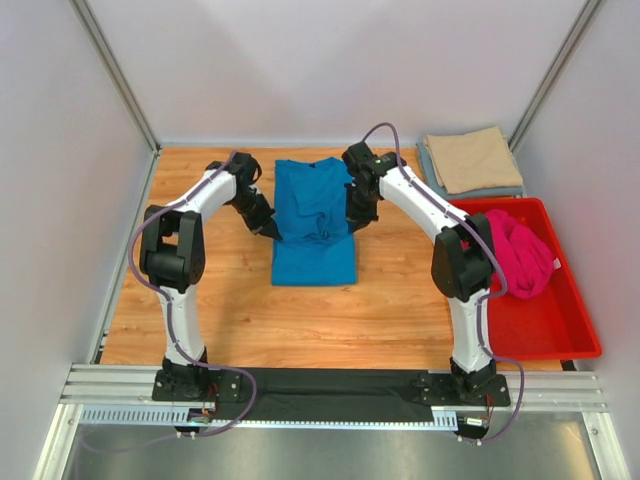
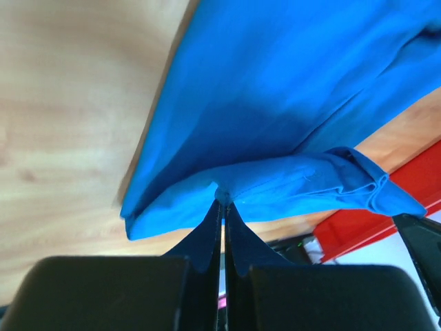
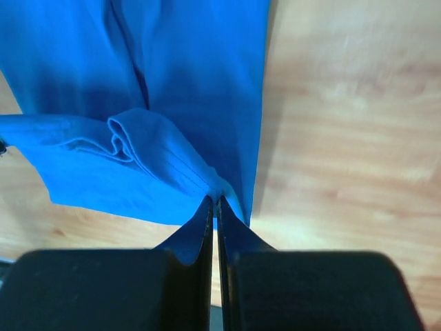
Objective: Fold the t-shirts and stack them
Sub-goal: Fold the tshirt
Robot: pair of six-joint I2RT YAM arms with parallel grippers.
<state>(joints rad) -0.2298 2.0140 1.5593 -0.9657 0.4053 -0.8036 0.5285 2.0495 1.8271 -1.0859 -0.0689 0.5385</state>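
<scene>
The bright blue t-shirt (image 1: pixel 314 225) lies lengthwise in the middle of the table, its sides folded in. My left gripper (image 1: pixel 272 229) is shut on its left edge (image 2: pixel 224 195), and my right gripper (image 1: pixel 352 222) is shut on its right edge (image 3: pixel 217 198). Both hold a pinch of cloth, lifted a little above the wood, with a fold of cloth drooping between them. The tan beige t-shirt (image 1: pixel 473 157) lies folded on the grey-blue t-shirt (image 1: pixel 487 190) at the back right. The magenta pink t-shirt (image 1: pixel 522 253) lies crumpled in the red bin (image 1: pixel 545 325).
The red bin stands along the table's right side, close to my right arm's base. White walls and metal posts (image 1: pixel 115 80) close the table at the back and sides. Bare wood (image 1: pixel 330 320) shows in front of the blue shirt.
</scene>
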